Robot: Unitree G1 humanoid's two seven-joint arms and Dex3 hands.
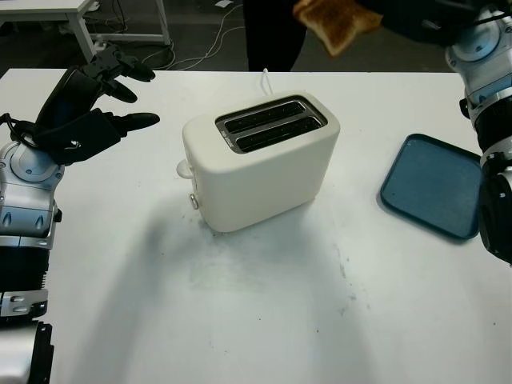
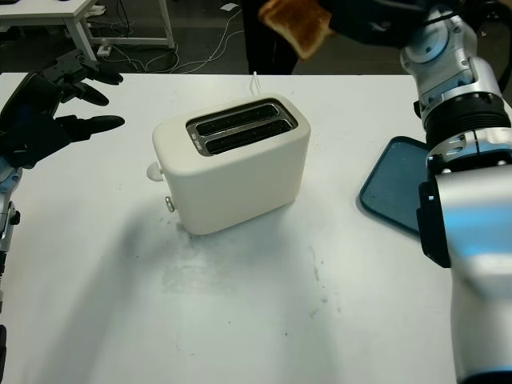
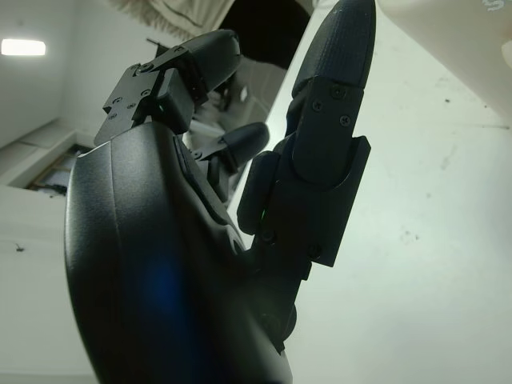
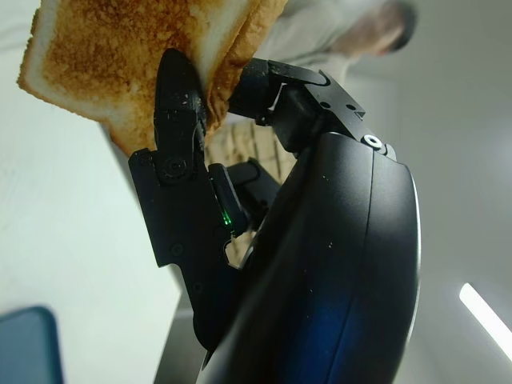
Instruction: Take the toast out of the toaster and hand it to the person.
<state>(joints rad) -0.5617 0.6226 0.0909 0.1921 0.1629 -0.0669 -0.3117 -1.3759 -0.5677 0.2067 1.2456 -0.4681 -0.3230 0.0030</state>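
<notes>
I see a white tabletop (image 1: 264,312), faintly scuffed in front of the toaster (image 1: 260,164). Beyond its far edge lies dark floor with cables and a white table leg, and a person (image 1: 272,32) in a light top and dark trousers stands just behind the far edge.

The toaster sits mid-tabletop, its two slots dark. A blue tray (image 1: 432,186) lies flat to its right, near the right edge. The near half of the tabletop is bare, with wide room between toaster and tray.

My right hand (image 4: 240,160) is raised above the far edge, past the toaster, its fingers (image 4: 178,112) pinching the toast (image 1: 336,24), which hangs in the air near the person. My left hand (image 1: 88,108) hovers open over the left side, well apart from the toaster, holding nothing.
</notes>
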